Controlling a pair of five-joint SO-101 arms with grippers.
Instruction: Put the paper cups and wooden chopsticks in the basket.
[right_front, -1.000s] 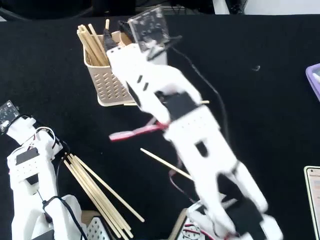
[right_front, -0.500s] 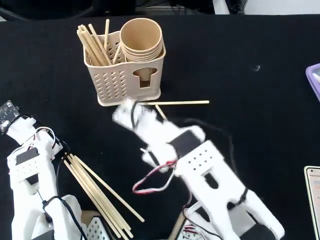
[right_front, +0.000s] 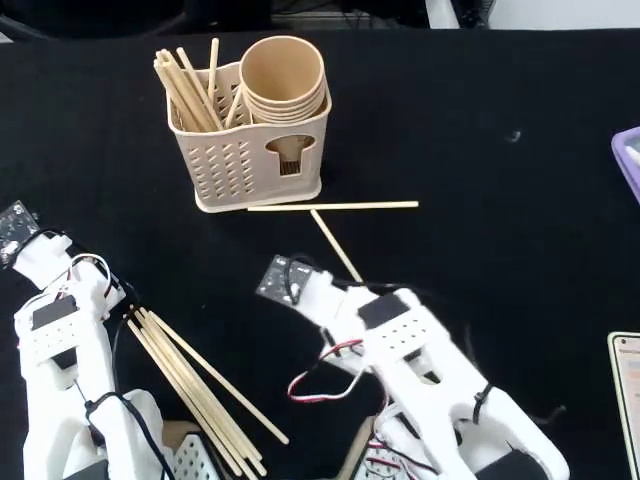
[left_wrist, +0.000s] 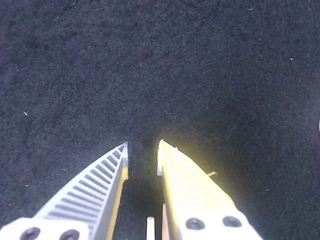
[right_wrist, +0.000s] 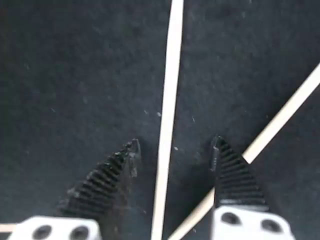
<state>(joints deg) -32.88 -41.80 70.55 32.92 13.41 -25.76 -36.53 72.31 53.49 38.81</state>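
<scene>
Far left: left gripper (left_wrist: 142, 147) parked, jaws a crack apart, apparently clamping nothing, though hard to tell from this angle. Next over: bundle of pale wooden chopsticks (right_front: 195, 385), not yet collected. Beige perforated plastic basket (right_front: 235, 165) uncovered again, stack of tan paper cups (right_front: 285, 80) seated inside. Right gripper (right_wrist: 175, 142) pulled back from basket within the last second, now low, jaws spread astride a loose thin wooden chopstick (right_wrist: 169, 90); second loose chopstick (right_wrist: 285, 117) just beside. Cups look done; sticks next.
</scene>
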